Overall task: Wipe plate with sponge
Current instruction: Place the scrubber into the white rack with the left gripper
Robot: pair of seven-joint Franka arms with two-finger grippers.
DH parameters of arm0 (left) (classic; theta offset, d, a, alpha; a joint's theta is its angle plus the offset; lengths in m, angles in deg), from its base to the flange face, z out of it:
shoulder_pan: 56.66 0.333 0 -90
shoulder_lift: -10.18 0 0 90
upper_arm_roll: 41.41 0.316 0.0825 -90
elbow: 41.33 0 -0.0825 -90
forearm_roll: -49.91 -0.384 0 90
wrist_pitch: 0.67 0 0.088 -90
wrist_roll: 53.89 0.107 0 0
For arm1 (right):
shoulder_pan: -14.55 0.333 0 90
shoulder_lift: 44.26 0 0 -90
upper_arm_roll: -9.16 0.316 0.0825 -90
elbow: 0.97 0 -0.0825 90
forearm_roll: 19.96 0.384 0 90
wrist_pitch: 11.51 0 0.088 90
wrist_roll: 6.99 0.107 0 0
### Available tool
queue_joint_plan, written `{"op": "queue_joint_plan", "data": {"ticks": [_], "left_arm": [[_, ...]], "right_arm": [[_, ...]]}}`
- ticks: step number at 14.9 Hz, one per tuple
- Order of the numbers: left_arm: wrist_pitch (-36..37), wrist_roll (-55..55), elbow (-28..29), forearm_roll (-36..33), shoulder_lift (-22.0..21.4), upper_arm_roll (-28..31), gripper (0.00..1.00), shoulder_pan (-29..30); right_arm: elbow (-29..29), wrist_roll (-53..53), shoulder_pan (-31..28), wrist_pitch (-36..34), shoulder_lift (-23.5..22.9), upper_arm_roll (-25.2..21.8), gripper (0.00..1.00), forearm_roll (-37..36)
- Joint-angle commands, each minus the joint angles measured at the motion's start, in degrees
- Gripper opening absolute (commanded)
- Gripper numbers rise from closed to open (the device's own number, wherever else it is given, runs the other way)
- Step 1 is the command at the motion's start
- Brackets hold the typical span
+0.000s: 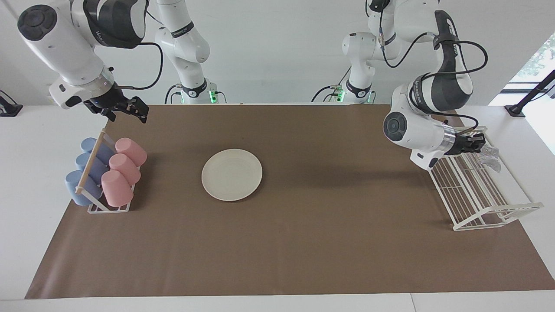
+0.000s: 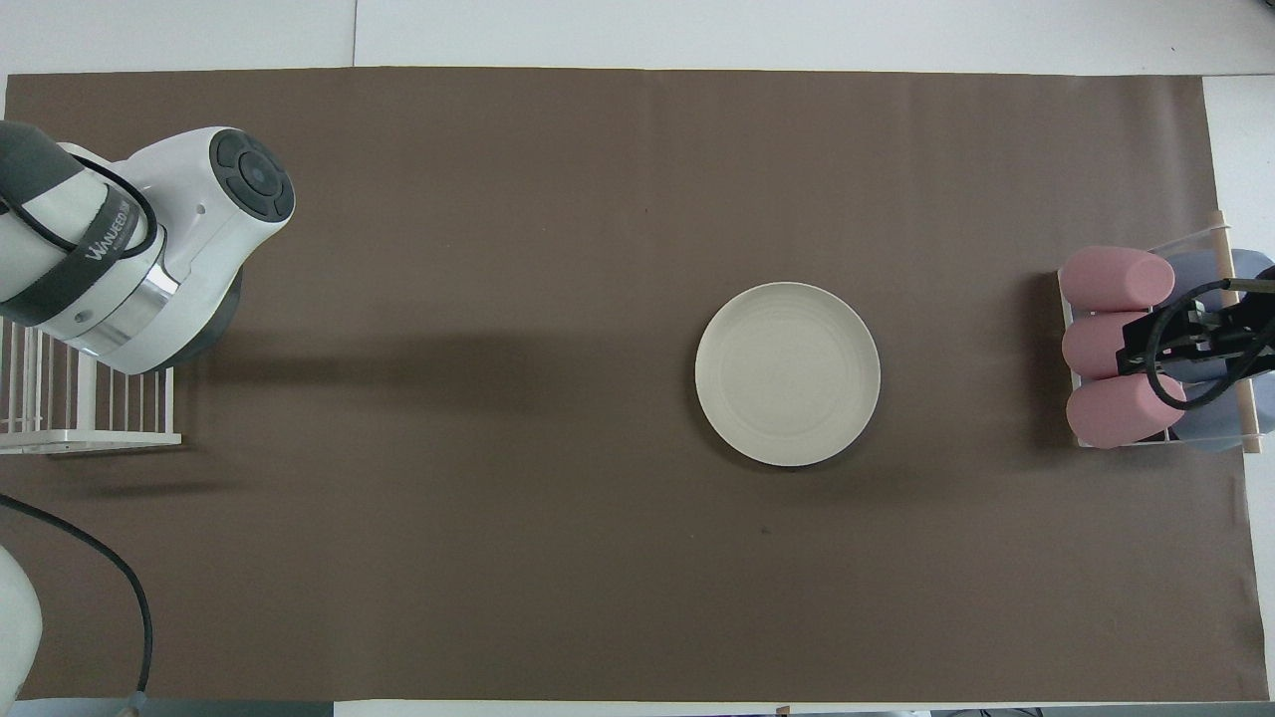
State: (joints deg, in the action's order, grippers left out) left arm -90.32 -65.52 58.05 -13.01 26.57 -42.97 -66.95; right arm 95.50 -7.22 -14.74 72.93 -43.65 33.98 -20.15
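Plate (image 1: 232, 174): smooth, matt cream surface with faint concentric rings. Table cover (image 1: 303, 242): matt brown sheet, paper-like, with faint creases. Cups, pink (image 1: 120, 171) and blue (image 1: 84, 173): matt, smooth, plastic-looking. Cup rack (image 1: 96, 162): white wire with a pale wooden bar. Dish rack (image 1: 472, 195): white coated wire. Sponge (image 1: 489, 157): silvery, glittering, crinkled. Arm shells: glossy white plastic.

A cream-white plate (image 1: 232, 174) lies flat near the middle of the brown mat (image 1: 303, 242). At the right arm's end of the mat, a white rack (image 1: 108, 208) holds pink cups (image 1: 123, 171) and blue cups (image 1: 89, 167); the right gripper (image 1: 138, 110) hangs open above that rack. At the left arm's end, the left gripper (image 1: 477, 142), fingers together, is at a white wire rack (image 1: 477, 195), against the silvery sponge (image 1: 490, 157).
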Motion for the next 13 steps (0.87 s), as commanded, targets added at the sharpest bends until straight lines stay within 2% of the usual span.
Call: {"op": "queue_joint_plan", "data": {"ticks": [1,2,3,4,5,13], "left_arm": [[-1.06,-4.78,-1.99,-0.81,2.77,-0.28,0.00,0.62],[-1.23,-6.11,-1.91,-0.63,3.21,-0.29,0.00,0.53],[-1.41,-6.56,-1.91,-0.54,3.30,-0.37,0.00,0.45],[-2.10,-6.65,-1.91,-0.36,3.30,-0.37,0.00,0.44],[-3.50,-7.08,-1.73,0.59,3.30,-0.37,0.00,0.53],[-7.03,-10.78,-0.59,4.03,3.21,-0.37,0.00,0.88]], "right_arm": [[0.38,-1.62,1.60,-0.32,0.97,0.67,1.00,1.41],[0.38,-1.53,4.30,-0.41,1.06,-1.16,1.00,1.50],[0.20,-1.44,10.77,-0.49,0.97,-7.27,1.00,1.42],[0.20,-1.44,19.01,-0.50,1.06,-16.73,1.00,1.42],[0.20,-1.44,24.40,-0.50,0.97,-21.61,1.00,1.50],[0.46,1.19,30.08,-1.64,1.32,-26.75,1.00,2.82]]}}
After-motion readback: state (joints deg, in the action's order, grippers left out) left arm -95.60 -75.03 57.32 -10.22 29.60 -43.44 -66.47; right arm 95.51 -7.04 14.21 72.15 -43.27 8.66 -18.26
